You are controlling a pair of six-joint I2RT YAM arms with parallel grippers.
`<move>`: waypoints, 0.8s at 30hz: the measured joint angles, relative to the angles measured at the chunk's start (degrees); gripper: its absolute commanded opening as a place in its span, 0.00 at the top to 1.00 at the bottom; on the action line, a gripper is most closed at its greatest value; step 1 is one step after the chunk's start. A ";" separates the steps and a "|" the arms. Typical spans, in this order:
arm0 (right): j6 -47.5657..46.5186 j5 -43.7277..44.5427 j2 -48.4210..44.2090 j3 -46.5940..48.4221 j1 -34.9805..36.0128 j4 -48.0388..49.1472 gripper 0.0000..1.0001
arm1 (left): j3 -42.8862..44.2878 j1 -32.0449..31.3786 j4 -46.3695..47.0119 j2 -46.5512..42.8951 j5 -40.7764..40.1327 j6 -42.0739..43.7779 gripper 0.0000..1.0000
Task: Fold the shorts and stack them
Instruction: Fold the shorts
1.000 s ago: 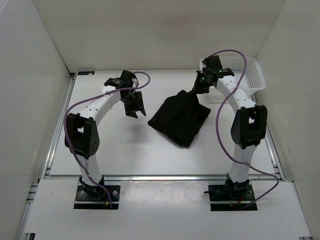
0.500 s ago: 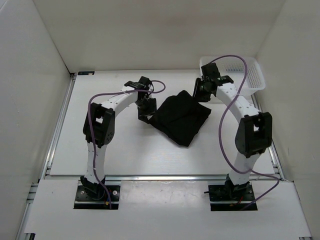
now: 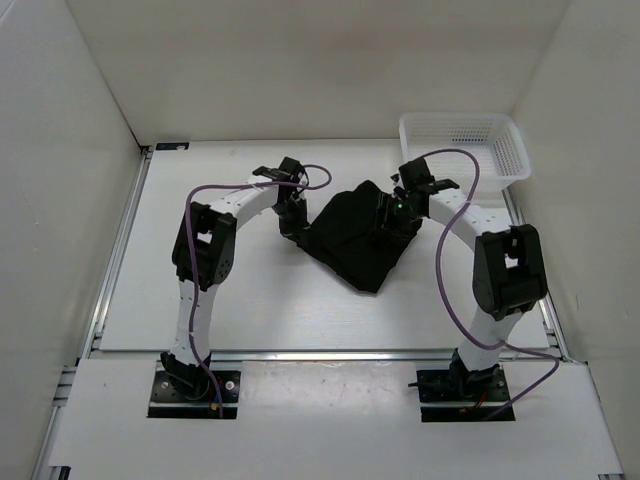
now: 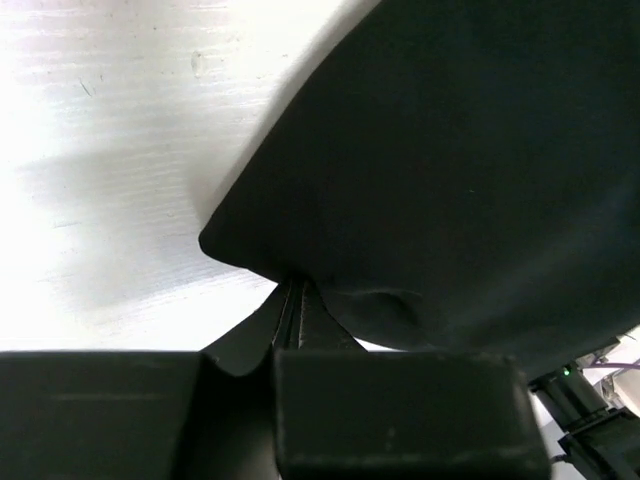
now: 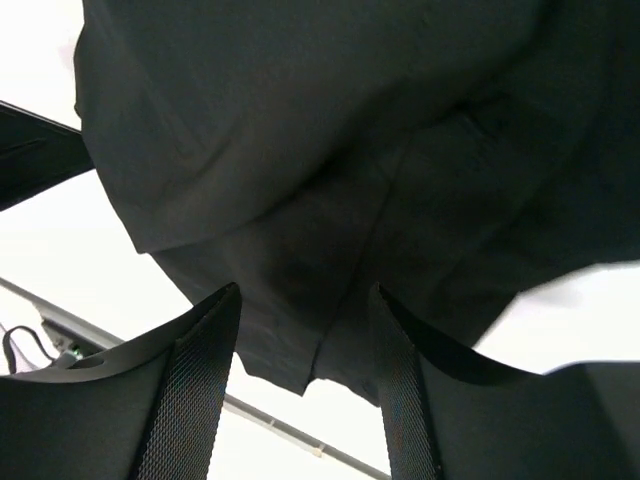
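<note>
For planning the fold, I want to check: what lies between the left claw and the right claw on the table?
Only the black shorts lie between the left claw and the right claw; the top view shows this.

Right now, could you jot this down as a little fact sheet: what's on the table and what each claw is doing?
garment: black shorts, rumpled, lying on the table
left gripper: shut, pinching the shorts' left edge
right gripper: open, low over the shorts' right side
basket: white mesh, far right corner, apart from the shorts
</note>
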 measured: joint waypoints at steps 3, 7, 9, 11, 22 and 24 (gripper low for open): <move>0.07 -2.47 2.67 0.15 -0.02 1.46 0.54 | -1.33 0.00 0.85 0.00 0.00 -0.13 0.90; 0.22 -4.76 6.01 0.17 0.02 2.45 0.92 | -2.80 0.00 1.27 -0.02 -0.17 -0.46 0.90; 0.50 -4.92 6.14 0.15 0.02 2.49 1.00 | -2.91 0.00 1.29 -0.02 -0.22 -0.57 0.90; 0.61 -4.57 5.40 0.15 0.02 2.67 1.00 | -2.97 0.00 1.53 -0.09 -0.31 -0.81 0.83; 0.44 -0.57 -3.43 -0.90 0.11 2.69 1.00 | -6.19 0.02 2.75 -2.69 -2.05 -2.93 0.19; 0.39 -0.22 -3.61 -1.01 0.11 2.64 1.00 | -5.35 0.02 2.47 -2.01 -1.62 -3.19 0.51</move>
